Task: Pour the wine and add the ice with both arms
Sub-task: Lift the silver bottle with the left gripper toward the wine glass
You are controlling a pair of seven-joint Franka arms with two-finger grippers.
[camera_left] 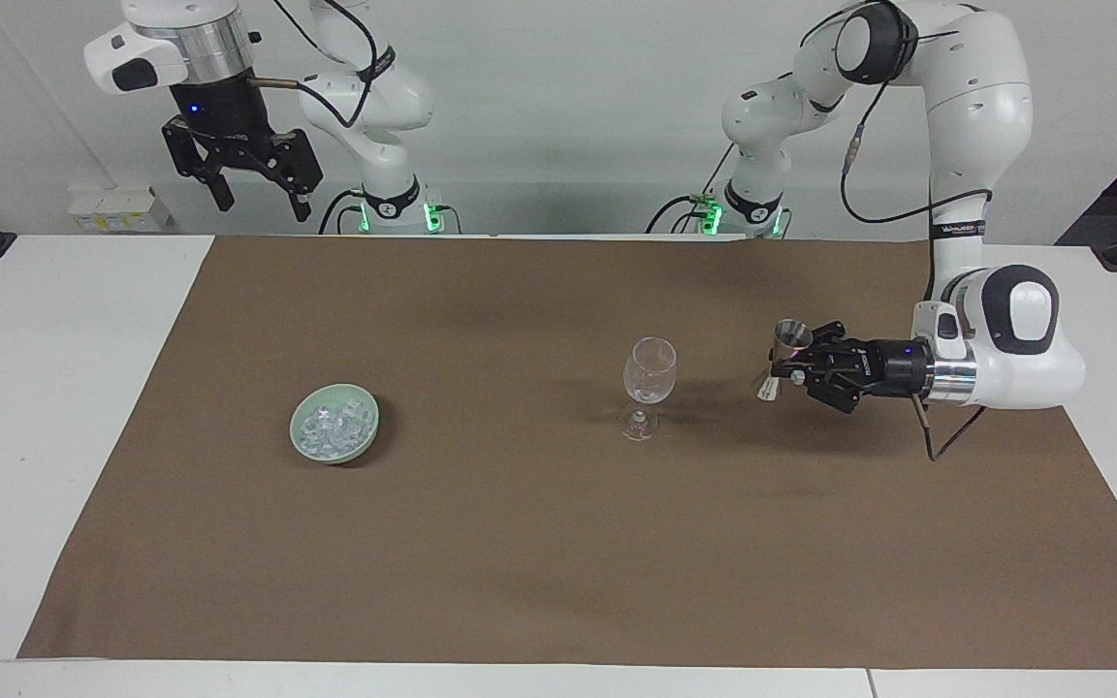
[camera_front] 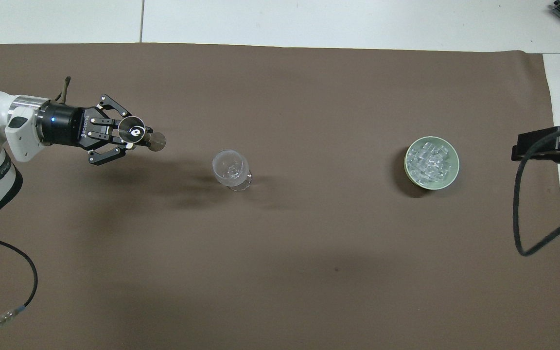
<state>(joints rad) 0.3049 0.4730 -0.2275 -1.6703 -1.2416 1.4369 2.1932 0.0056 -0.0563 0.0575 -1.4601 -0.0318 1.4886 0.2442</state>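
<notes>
A clear stemmed wine glass (camera_left: 649,373) (camera_front: 231,167) stands upright mid-mat and looks empty; no wine is in view. Raised over the mat toward the left arm's end, my left gripper (camera_left: 789,366) (camera_front: 131,138) lies level and is shut on a small metal jigger (camera_left: 780,357) (camera_front: 139,135), held apart from the glass. The ice (camera_left: 331,427) (camera_front: 429,160) is heaped in a pale green bowl (camera_left: 365,438) (camera_front: 453,171) toward the right arm's end. My right gripper (camera_left: 258,199) waits open and high above the mat's edge at the right arm's end.
A brown mat (camera_left: 520,543) (camera_front: 285,272) covers most of the white table (camera_left: 54,388). The right arm's black cable (camera_front: 520,204) loops over the mat's edge beside the bowl.
</notes>
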